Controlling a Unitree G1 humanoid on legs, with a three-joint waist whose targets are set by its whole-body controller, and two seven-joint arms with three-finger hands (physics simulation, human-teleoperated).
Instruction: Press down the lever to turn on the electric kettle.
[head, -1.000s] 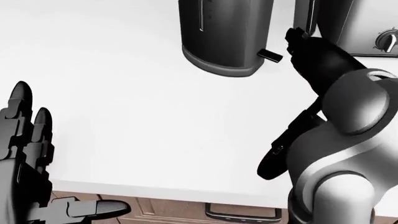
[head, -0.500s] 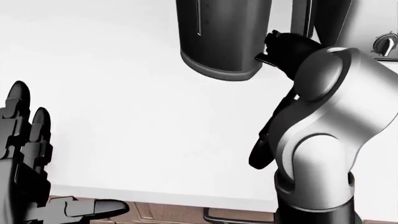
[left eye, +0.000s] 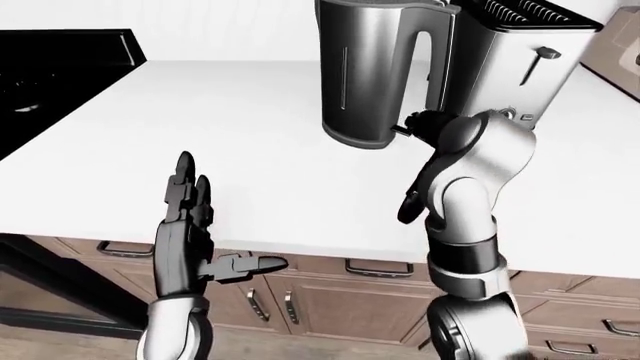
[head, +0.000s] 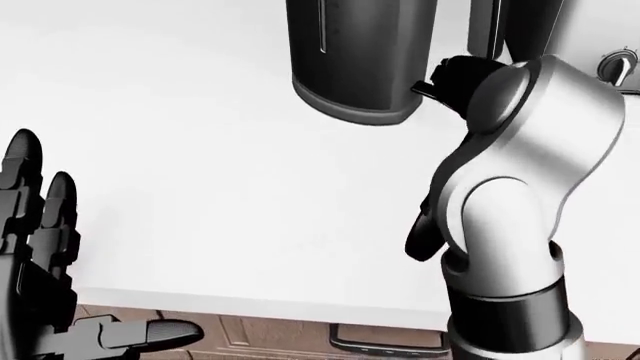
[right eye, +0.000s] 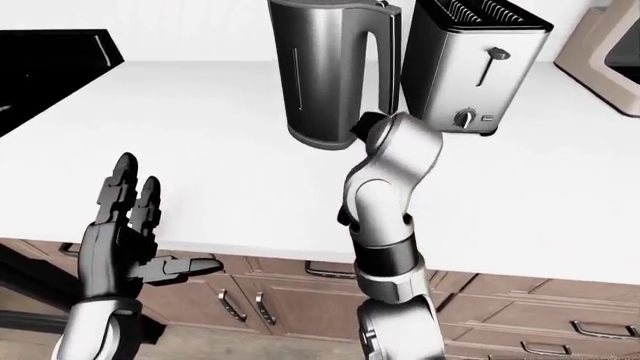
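Note:
The steel electric kettle (left eye: 372, 73) stands on the white counter (left eye: 240, 127) at the top middle of the left-eye view. Its small black lever (head: 424, 91) sticks out to the right at the base. My right hand (head: 450, 81) is black and sits right against that lever, touching or just over it. The silver wrist and upright forearm (head: 520, 172) hide most of its fingers. My left hand (left eye: 215, 225) is held up open at the lower left near the counter's edge, palm inward, holding nothing.
A steel toaster (left eye: 515, 56) stands just right of the kettle, close behind my right hand. A beige appliance (right eye: 605, 56) is at the far right. A black stove (left eye: 55, 71) lies at the left. Wooden drawers (left eye: 330, 292) run under the counter.
My right hand moved left from beside the lever onto it, and the forearm swung upright in front of it. The left hand stayed nearly still.

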